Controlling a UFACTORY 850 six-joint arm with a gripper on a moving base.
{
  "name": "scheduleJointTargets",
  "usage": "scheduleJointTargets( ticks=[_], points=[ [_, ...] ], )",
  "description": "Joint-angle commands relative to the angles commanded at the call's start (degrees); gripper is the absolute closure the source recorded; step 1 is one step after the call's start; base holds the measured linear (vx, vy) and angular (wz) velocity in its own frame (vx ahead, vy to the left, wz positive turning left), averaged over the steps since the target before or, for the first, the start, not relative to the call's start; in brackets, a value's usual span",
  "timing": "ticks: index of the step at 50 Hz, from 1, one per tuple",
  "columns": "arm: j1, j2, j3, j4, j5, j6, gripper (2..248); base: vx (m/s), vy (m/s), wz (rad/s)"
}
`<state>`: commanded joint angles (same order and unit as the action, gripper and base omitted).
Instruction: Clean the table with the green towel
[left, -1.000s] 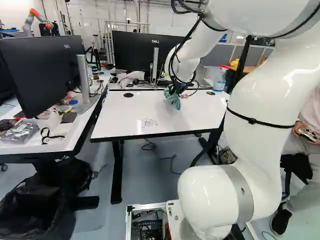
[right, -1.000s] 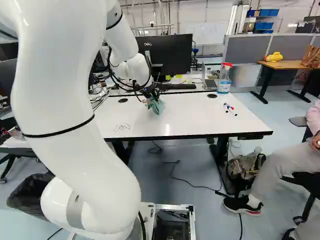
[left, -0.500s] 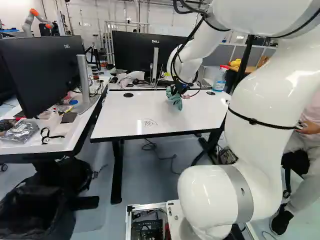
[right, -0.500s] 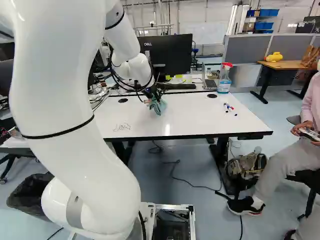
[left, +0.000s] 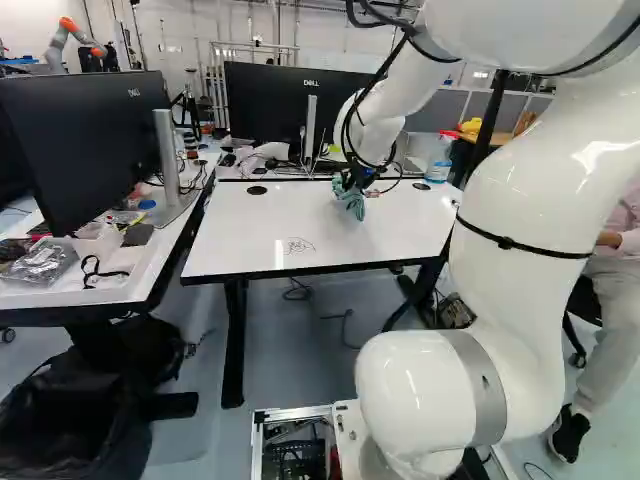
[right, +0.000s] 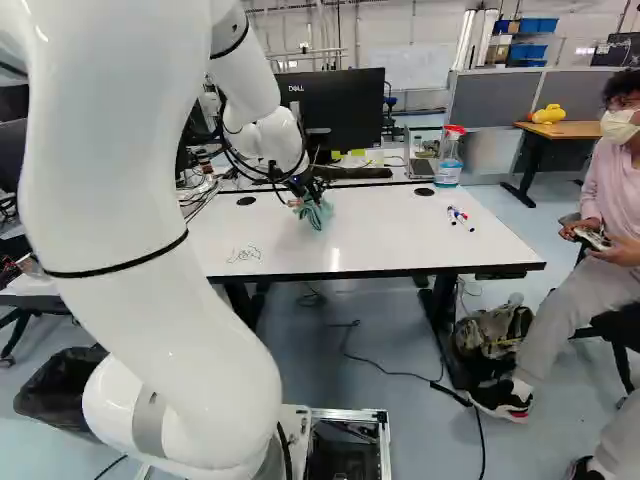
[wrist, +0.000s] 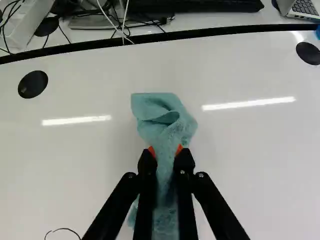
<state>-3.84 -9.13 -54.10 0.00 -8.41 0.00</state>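
Observation:
My gripper (right: 304, 190) is over the white table (right: 400, 240), left of the middle in the right base view. The green towel (right: 316, 213) hangs below it. In the wrist view the gripper (wrist: 166, 152) is shut on the towel (wrist: 162, 120), which bunches between the orange pads and spreads ahead of the fingertips. Whether the towel touches the table I cannot tell. A black scribble (left: 297, 245) marks the table nearer the front edge in the left base view; part of a drawn line shows beside the gripper in the wrist view.
Several markers (right: 460, 217) and a spray bottle (right: 449, 157) stand or lie toward the table's right side. Behind are a monitor (right: 340, 112) and keyboard (wrist: 195, 6). At left is a cluttered desk with another monitor (left: 85, 150). Another robot (left: 75, 38) stands far back.
The towel and gripper have shifted slightly right and the towel's hanging end has swung between the earlier frames; over the last half second they barely differ. The base has not moved.

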Motion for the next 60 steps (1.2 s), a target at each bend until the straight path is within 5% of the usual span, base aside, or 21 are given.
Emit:
scheduleJointTargets(
  ticks=[31, 60],
  points=[
    [5.0, 3.2, -0.8, 0.0, 0.0, 0.0, 203, 0.0, 0.0, 0.0],
    [10.1, 7.7, 3.3, 0.0, 0.0, 0.0, 203, 0.0, 0.0, 0.0]
  ],
)
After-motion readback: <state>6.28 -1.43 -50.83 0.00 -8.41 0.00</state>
